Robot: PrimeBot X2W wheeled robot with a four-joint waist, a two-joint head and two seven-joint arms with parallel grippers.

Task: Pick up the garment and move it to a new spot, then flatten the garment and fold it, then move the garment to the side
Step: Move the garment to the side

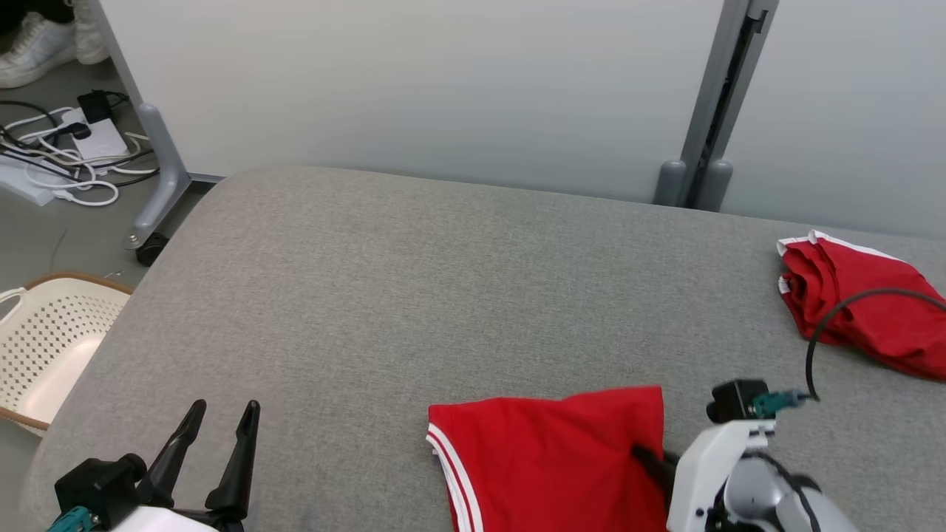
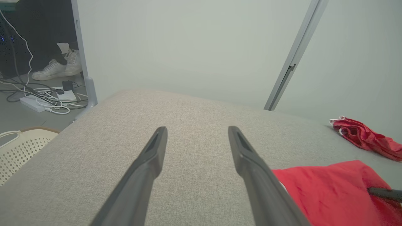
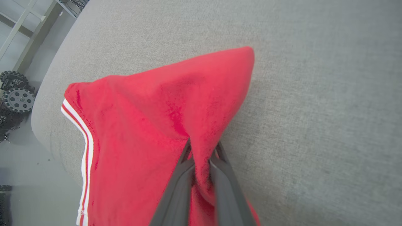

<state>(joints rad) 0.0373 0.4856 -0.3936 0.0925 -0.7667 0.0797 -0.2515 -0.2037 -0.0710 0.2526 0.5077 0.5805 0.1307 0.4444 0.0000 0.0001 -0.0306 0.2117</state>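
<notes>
Head view: red fabric garment with white-striped hem (image 1: 554, 458) at near edge of grey cloth-covered counter (image 1: 414, 295), lower part cut off; right fingers (image 1: 650, 458) mostly hidden behind pale wrist; left fingers (image 1: 244, 451) lower left, spread, empty; second crumpled red garment (image 1: 865, 310) far right, cropped
Left wrist view: fingers wide apart above bare counter
Right wrist view: fingers clenched on a raised fold of the garment, tips buried in cloth

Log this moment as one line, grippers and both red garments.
right gripper: shut on near red garment | left gripper: open, holding nothing | far red garment: crumpled, right edge of table | stage: pick-up grip
</notes>
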